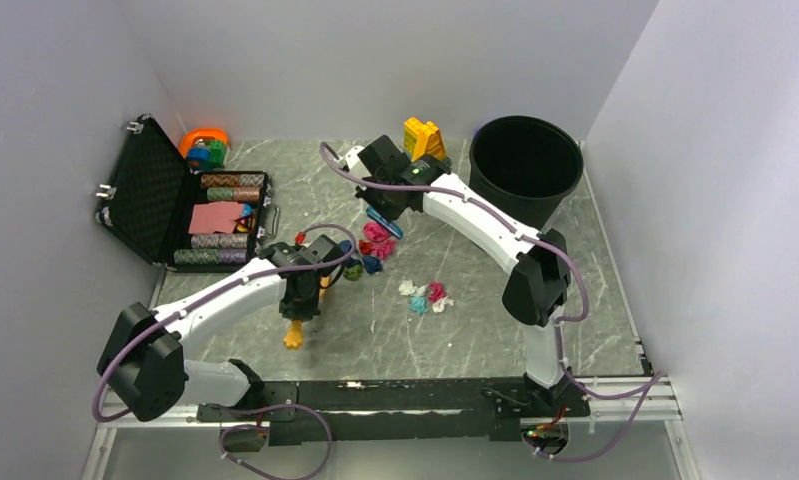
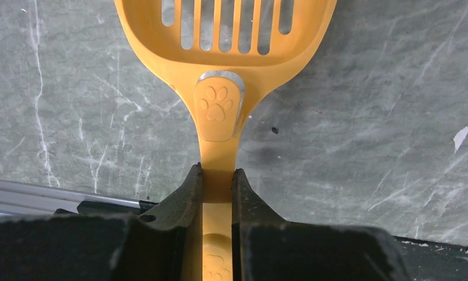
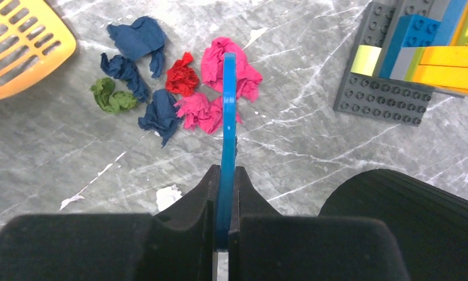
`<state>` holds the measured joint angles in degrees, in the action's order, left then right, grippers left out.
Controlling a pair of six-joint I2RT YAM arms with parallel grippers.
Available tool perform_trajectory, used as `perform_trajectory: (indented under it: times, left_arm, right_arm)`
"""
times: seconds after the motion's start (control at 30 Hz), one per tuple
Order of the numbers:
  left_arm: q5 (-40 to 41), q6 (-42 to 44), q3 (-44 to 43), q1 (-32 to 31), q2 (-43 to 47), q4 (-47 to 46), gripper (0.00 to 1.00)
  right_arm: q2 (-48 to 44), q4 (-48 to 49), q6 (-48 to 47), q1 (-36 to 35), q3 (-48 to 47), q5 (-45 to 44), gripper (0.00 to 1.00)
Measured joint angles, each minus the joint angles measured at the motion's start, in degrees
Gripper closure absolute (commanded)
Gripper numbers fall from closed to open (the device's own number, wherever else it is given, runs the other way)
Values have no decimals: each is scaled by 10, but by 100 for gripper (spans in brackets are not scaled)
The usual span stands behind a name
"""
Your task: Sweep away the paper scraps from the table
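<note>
- The left end effector (image 2: pixel 217 175) is pressed tight on the handle of an orange slotted scoop (image 2: pixel 218 137). The scoop's head hangs over bare desk (image 1: pixel 495 320) in the left wrist view.
- The right end effector (image 3: pixel 225 175) pinches a thin blue blade (image 3: pixel 228 105) edge-on. The blade's far end lies across the pink wads at the centre of the right wrist view, though whether it touches them cannot be told.
- The paper scraps (image 3: pixel 181 79), in dark blue, green, red and pink, sit bunched in the upper middle of that view, with the scoop's lip just beside them at upper left.
- A smaller heap (image 1: pixel 425 295) of white, teal and pink lies apart, lower right of the main bunch in the overhead view.
- The step in hand appears to be raking the main bunch into the scoop.
- Done well, the blade would go down on the side of the wads away from the scoop, with its edge flat on the desk.
- The scoop's lip should likewise be held flush, or light wads may slide under it.
- A slow, straight pull likely keeps the crumpled paper from scattering toward the brick build (image 3: pixel 419 64) at upper right.
</note>
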<state>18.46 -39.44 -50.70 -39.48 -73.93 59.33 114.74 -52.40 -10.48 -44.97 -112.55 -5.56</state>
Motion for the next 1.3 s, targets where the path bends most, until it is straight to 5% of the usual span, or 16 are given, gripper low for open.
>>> perform_trajectory:
  times: [0.5, 1.3]
  left_arm:
    - [-71, 76, -26, -28, -16, 14, 100]
    - [-189, 198, -62, 46, -96, -53, 100]
  right_arm:
    - [143, -15, -12, 19, -87, -151, 100]
    - [135, -54, -95, 6, -84, 127, 100]
